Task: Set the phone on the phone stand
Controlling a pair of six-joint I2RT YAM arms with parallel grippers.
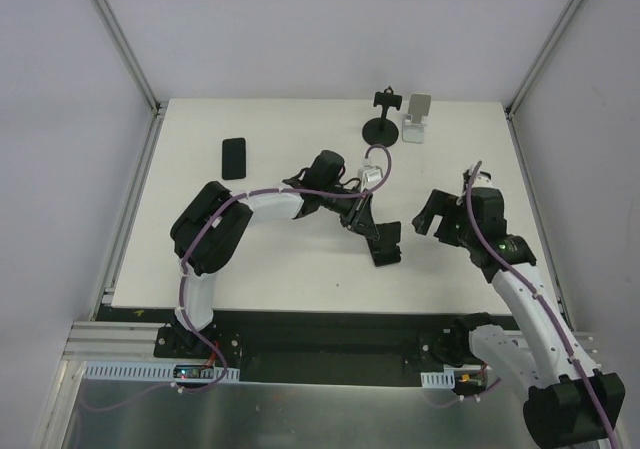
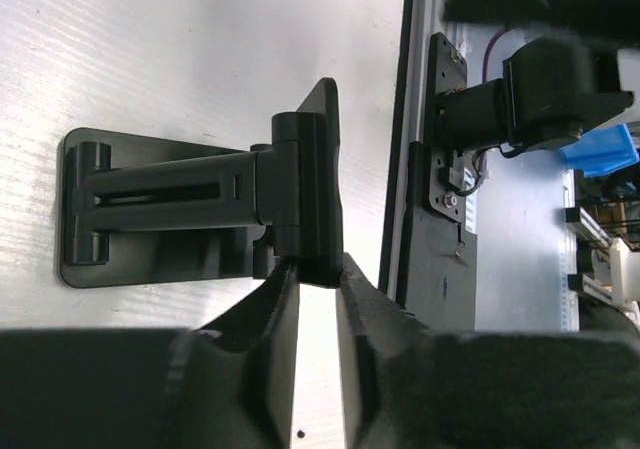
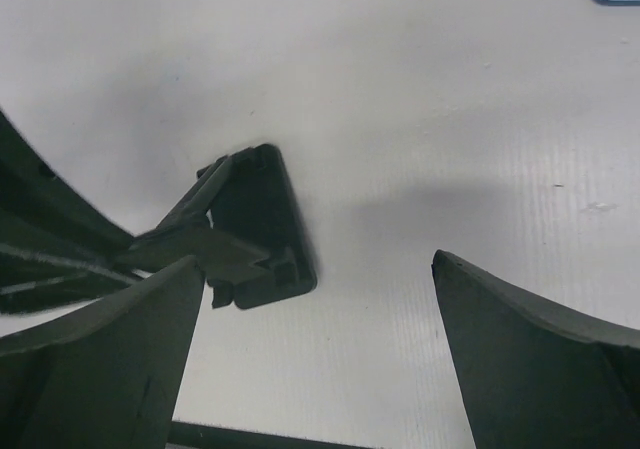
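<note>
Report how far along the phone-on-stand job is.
Done: nothing yet. The phone lies flat on the table, by the right arm. In hand: the left end effector is shut on the upright plate of the stand, and the right end effector hangs open beside it. Left: pick up the phone and set it on the stand.

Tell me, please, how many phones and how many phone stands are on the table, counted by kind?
Phones: 2 (one at the left back, one under the right arm)
Phone stands: 3 (black folding stand, black round-base stand, white stand)
Total: 5
</note>
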